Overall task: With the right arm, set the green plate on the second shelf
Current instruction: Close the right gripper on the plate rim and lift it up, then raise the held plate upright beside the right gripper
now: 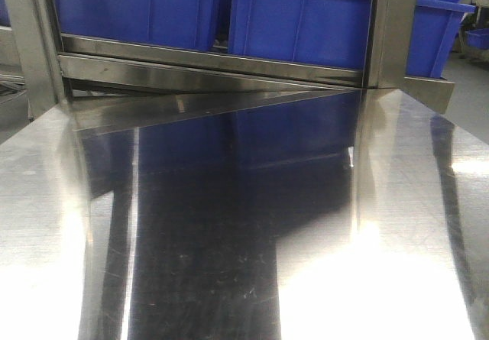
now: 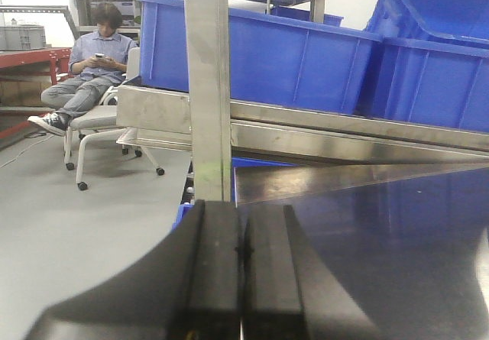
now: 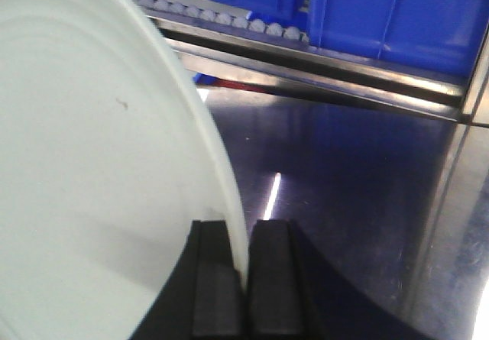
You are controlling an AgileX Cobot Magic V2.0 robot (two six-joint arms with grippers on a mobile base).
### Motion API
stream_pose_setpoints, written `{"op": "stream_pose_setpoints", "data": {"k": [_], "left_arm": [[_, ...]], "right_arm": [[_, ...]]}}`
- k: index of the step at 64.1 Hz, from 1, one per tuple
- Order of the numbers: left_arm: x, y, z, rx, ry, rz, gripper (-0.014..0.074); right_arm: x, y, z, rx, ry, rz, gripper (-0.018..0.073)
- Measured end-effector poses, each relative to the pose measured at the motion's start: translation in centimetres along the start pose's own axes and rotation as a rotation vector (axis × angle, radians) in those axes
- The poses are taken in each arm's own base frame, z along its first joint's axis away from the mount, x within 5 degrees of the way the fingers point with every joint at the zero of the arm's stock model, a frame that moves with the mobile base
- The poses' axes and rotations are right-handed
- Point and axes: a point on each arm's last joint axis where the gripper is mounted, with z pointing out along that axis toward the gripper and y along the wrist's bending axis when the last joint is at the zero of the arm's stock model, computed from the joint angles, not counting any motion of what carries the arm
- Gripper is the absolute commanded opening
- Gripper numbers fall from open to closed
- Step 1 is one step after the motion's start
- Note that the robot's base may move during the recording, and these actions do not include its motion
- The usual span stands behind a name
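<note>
The green plate point(image 3: 99, 164) fills the left half of the right wrist view, pale and held on edge above a shiny steel surface point(image 3: 344, 172). My right gripper point(image 3: 243, 229) is shut on the plate's rim, which runs between the two black pads. In the left wrist view my left gripper point(image 2: 243, 210) is shut with nothing between its pads, at the steel surface's left edge. Neither gripper nor the plate shows in the front view. I cannot tell which level is the second shelf.
A steel rack level point(image 1: 214, 57) carries blue bins point(image 1: 306, 19) just beyond the reflective steel surface point(image 1: 229, 241). A steel upright post point(image 2: 208, 88) stands close ahead of the left gripper. A roller track point(image 3: 221, 15) runs under the bins. A person point(image 2: 92, 72) sits on a chair at left.
</note>
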Motion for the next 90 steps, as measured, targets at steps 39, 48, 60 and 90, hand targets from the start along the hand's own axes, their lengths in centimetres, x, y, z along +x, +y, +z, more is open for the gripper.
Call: {"op": "stream_pose_setpoints", "data": {"k": [39,48,60,90], "left_arm": [[0.0,0.0,0.0,0.0,0.0,0.0,0.013],[0.0,0.0,0.0,0.0,0.0,0.0,0.013],[0.0,0.0,0.0,0.0,0.0,0.0,0.013],[0.0,0.0,0.0,0.0,0.0,0.0,0.013]], "right_arm": [[2.0,-1.9,-4.9,0.323,-0.409,-0.329,0.0053],[5.8,-2.6,-6.0,0.395,-0.492,-0.326,0.0053],[12.0,-3.4,-6.4,0.425,-0.578,-0.247,0.0053],[24.7,-5.7,-3.0,0.381,-0.539,-0.046,0.0053]]}}
